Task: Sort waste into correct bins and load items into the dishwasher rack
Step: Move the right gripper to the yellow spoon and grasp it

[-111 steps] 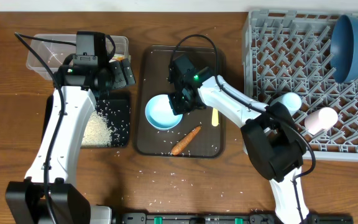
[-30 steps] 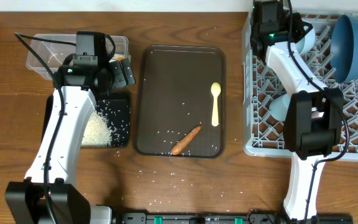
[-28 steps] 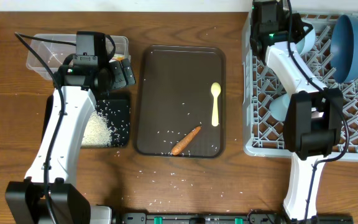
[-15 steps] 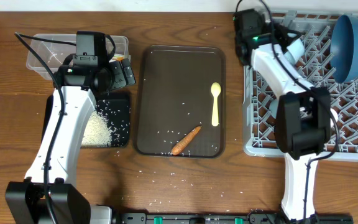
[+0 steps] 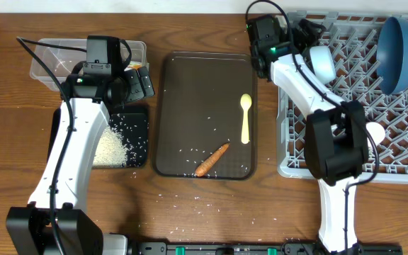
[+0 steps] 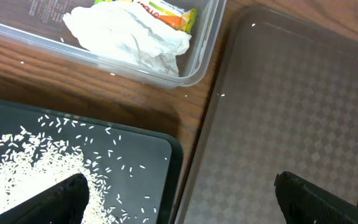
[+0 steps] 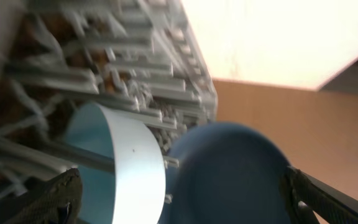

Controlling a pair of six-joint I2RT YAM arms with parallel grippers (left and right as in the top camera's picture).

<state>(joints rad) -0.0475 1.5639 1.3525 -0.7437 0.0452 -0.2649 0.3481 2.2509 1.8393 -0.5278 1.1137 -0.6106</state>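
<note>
The white-and-light-blue bowl point(image 5: 322, 62) stands on edge in the grey dishwasher rack point(image 5: 402, 152), left of the dark blue plate point(image 5: 397, 53). My right gripper point(image 5: 299, 34) is open at the rack's top-left corner, clear of the bowl. In the right wrist view the bowl point(image 7: 126, 168) and plate point(image 7: 229, 174) lie ahead of the open right gripper point(image 7: 179, 208). A pink cup point(image 5: 374, 132) sits in the rack. My left gripper point(image 5: 142, 81) hangs open and empty over the black tray's point(image 6: 160, 146) corner. Tissue point(image 6: 129, 34) and a wrapper point(image 6: 169, 9) lie in the clear tub point(image 5: 48, 60).
A yellow spoon point(image 5: 245, 117) and an orange carrot-like stick point(image 5: 212, 159) lie on the brown serving tray point(image 5: 190, 85). Rice point(image 5: 108, 147) is heaped in the black tray point(image 5: 139, 120), and loose grains dot the wooden table point(image 5: 190, 205) in front.
My right gripper has opened, let go of the bowl in the rack, and drawn back to the left. The left arm has not moved.
</note>
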